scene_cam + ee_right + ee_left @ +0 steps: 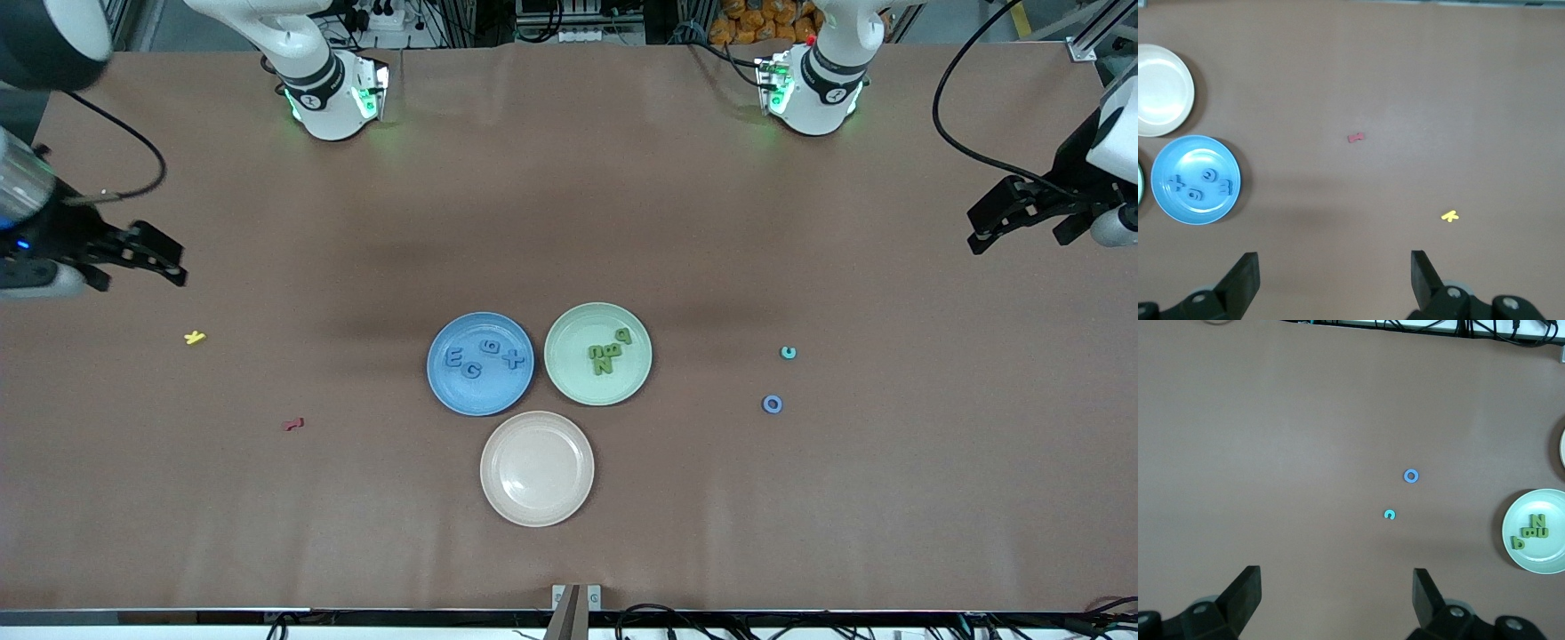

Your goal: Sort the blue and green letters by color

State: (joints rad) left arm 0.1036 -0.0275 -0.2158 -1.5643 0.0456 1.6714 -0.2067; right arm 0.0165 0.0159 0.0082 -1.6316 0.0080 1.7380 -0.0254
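Several blue letters (484,358) lie on the blue plate (453,391) at mid-table; the right wrist view shows them (1201,187) too. Beside it, several green letters (606,354) lie on the pale green plate (578,382), and they show in the left wrist view (1533,533). A blue ring-shaped piece (773,404) and a small teal C (788,353) lie on the bare table toward the left arm's end. My left gripper (987,229) hangs open and empty over that end (1337,577). My right gripper (164,260) hangs open and empty over the right arm's end (1335,261).
An empty beige plate (536,468) sits nearer the front camera than the two coloured plates. A small yellow letter (195,337) and a dark red letter (293,424) lie on the table toward the right arm's end. Cables trail along the table's edges.
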